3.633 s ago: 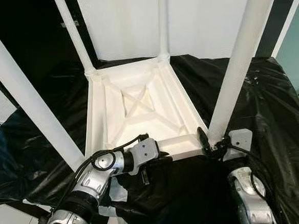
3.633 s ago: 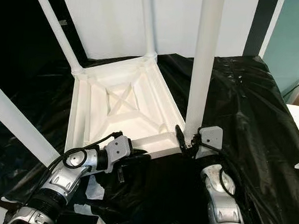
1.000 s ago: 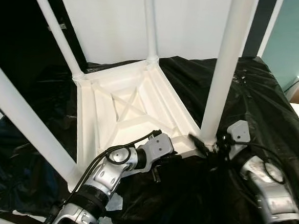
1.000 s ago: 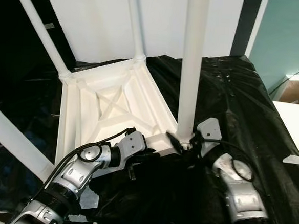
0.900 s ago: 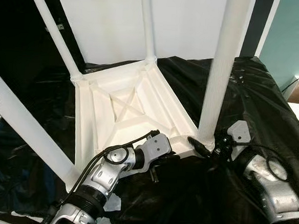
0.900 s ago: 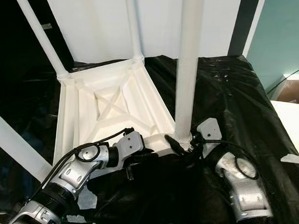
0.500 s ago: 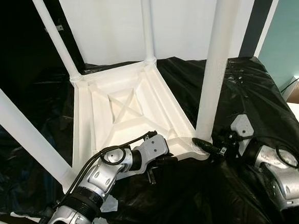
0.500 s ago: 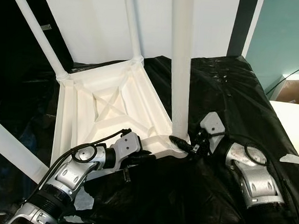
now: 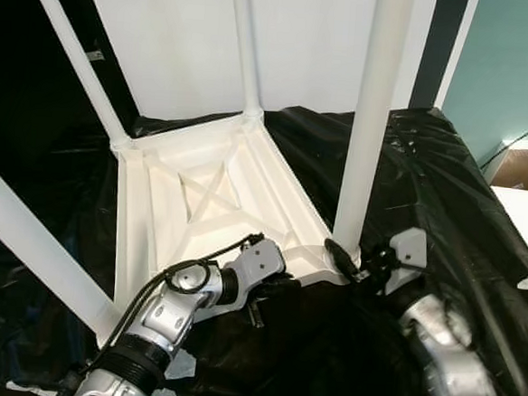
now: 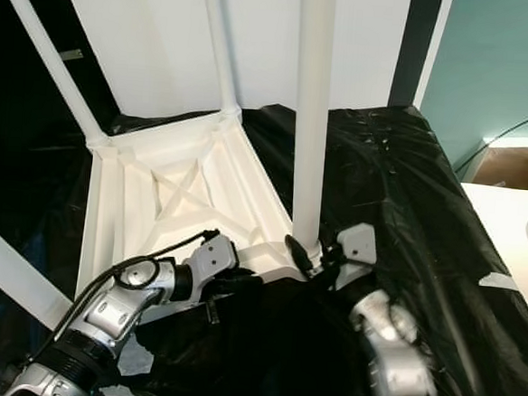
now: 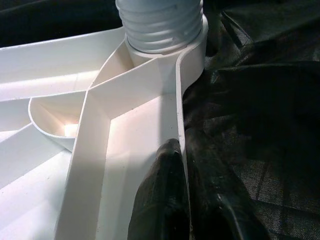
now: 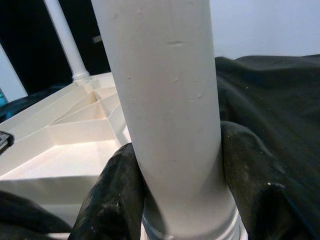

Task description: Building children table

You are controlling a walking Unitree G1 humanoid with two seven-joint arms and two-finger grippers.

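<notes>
A white children's table (image 9: 209,203) lies upside down on black plastic sheeting, its legs pointing up. My left gripper (image 9: 274,282) is shut on the table's near rim (image 11: 181,145); one black finger (image 11: 162,200) lies inside the rim and the other outside it, on the sheeting. My right gripper (image 9: 346,258) is shut on the base of the near right leg (image 9: 369,124), just above its threaded socket (image 11: 162,25). In the right wrist view the black fingers (image 12: 115,195) press both sides of that leg (image 12: 165,100).
Three more legs rise at the near left (image 9: 26,236), far left (image 9: 74,58) and far middle (image 9: 243,47). The black sheeting (image 9: 446,193) spreads to the right. A white panel stands behind the table, and a cardboard box (image 9: 524,166) and a white surface (image 10: 516,225) lie at the far right.
The camera has shifted a little. My right forearm has swung in from the right and is blurred, while its gripper stays on the leg base. The left gripper keeps its hold on the rim.
</notes>
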